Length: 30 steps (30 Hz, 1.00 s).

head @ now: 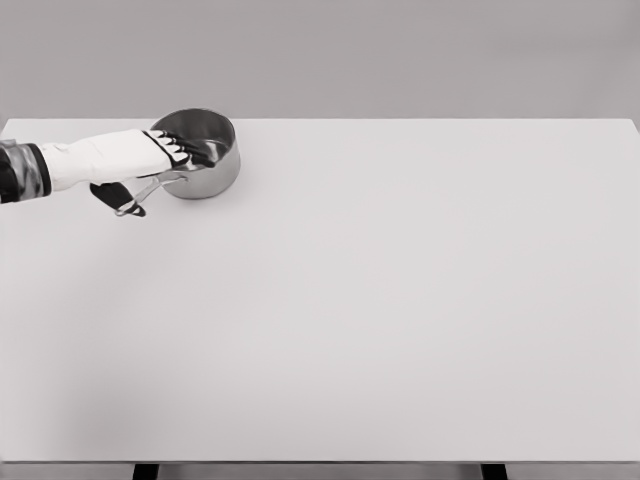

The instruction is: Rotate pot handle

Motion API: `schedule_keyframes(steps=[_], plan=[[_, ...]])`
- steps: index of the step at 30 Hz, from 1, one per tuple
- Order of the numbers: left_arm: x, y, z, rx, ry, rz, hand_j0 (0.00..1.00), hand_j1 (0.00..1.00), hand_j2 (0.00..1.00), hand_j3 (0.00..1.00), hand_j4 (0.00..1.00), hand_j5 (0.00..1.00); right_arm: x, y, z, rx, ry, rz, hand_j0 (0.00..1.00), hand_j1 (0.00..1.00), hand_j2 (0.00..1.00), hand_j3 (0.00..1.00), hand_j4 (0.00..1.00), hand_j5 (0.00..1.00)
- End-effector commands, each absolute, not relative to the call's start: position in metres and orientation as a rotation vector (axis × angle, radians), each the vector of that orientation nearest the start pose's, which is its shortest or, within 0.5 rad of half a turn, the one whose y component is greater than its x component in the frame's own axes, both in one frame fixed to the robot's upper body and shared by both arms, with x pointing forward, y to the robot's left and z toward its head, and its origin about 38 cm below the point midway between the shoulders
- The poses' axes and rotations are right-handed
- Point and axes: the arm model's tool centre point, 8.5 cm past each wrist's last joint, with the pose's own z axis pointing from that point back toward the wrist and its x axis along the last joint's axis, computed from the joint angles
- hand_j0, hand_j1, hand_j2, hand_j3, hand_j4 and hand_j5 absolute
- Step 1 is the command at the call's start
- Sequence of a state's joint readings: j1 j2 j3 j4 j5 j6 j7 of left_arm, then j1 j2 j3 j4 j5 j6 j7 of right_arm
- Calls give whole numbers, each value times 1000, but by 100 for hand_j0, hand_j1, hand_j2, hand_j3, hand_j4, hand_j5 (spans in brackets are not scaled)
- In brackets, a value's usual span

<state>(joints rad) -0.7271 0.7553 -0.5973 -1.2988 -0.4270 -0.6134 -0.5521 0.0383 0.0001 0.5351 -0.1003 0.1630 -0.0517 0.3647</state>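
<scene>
Head view shows a small steel pot standing upright near the far left corner of a wide white table, its long handle reaching toward the lower left and ending in bare metal. Entering from the left edge, the robot's left hand lies above the handle, its dark-tipped fingers stretched forward and resting over the pot's near rim; whether they press on the metal or merely hover cannot be told from this angle. Nothing appears clasped in the hand. No right arm is visible.

Judging by its polished, rigid shell, the pot is likely light when empty, hard and slick, so it should slide and pivot readily on the smooth tabletop rather than tip. The bare metal at the handle's end looks the surest place to take hold, giving the most leverage for turning; a push on the rim risks skidding the whole pot.
</scene>
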Motion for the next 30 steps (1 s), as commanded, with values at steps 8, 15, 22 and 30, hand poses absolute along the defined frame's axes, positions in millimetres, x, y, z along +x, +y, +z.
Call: schedule_keyframes(steps=[8,15,22,30], plan=[[472,334,217,491,-1310,-2013,100,100,100,100,100,100,-9,-227,-261,317,44,707,100,100,100,100,100,100],[477,351,215,518,-1308,-1953,100,100,100,100,100,100,-9,-227,-261,317,44,707,100,100,100,100,100,100],[482,362,211,653,-1303,-1950,100,100,100,100,100,100,-9,-227,-261,317,46,707,100,100,100,100,100,100],[487,368,209,749,-1337,-1929,100,100,100,100,100,100,-9,-227,-261,317,46,707,100,100,100,100,100,100]])
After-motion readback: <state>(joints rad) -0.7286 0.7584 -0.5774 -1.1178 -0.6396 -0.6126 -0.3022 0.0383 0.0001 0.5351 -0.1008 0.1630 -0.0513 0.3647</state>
